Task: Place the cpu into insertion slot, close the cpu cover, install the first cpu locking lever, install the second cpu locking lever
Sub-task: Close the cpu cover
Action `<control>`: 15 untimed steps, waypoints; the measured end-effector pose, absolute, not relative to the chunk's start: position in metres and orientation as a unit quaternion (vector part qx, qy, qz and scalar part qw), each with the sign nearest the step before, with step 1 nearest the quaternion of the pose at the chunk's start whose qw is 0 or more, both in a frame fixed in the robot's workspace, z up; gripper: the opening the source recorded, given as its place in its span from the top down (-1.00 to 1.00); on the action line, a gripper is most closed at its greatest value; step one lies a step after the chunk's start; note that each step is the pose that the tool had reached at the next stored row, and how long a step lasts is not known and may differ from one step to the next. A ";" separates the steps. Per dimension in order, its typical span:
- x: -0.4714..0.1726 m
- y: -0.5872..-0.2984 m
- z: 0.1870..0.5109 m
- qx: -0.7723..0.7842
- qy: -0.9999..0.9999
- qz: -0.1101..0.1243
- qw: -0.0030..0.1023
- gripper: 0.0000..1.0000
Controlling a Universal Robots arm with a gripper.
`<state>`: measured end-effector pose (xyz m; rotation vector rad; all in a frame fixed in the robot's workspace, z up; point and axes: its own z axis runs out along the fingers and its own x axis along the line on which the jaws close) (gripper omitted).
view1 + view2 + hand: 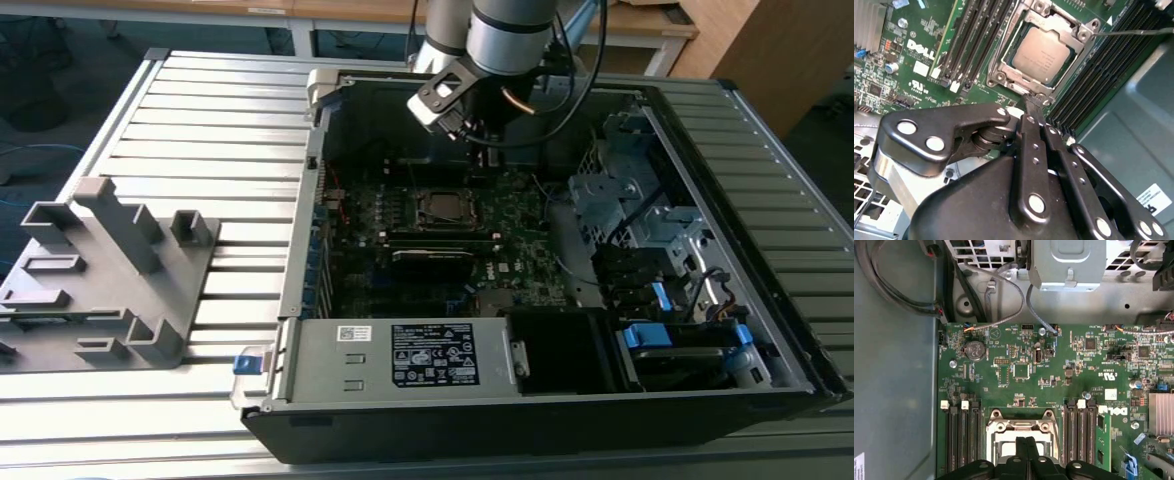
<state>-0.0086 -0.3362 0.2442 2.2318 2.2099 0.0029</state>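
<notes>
Here, the cpu [1043, 52], a pale silver-grey square, is lying flat in the insertion slot [1000, 77], with the silver cpu cover [1059, 22] framing it. The arm [514, 30] is reaching down into the open case, and the gripper [1029, 99] is hovering at the slot's edge, fingers pressed together, gripping nothing.

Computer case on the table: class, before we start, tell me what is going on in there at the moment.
A robot arm reaches into the open computer case, its tool close over the motherboard at the edge of the insertion slot. The cpu lies in the slot, and the cpu cover seems to be down around it. The tool's fingers look shut, with nothing seen between them.
</notes>
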 end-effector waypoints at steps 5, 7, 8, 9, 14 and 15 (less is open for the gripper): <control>-0.014 -0.336 0.244 0.711 0.704 0.001 0.000 0.79; -0.014 -0.336 0.244 0.711 0.704 0.001 0.000 0.79; -0.014 -0.336 0.244 0.711 0.704 0.001 0.000 0.79; -0.014 -0.336 0.244 0.711 0.704 0.001 0.000 0.79; -0.015 -0.336 0.243 0.711 0.704 0.001 0.000 0.79; -0.015 -0.336 0.243 0.711 0.704 0.001 0.000 0.79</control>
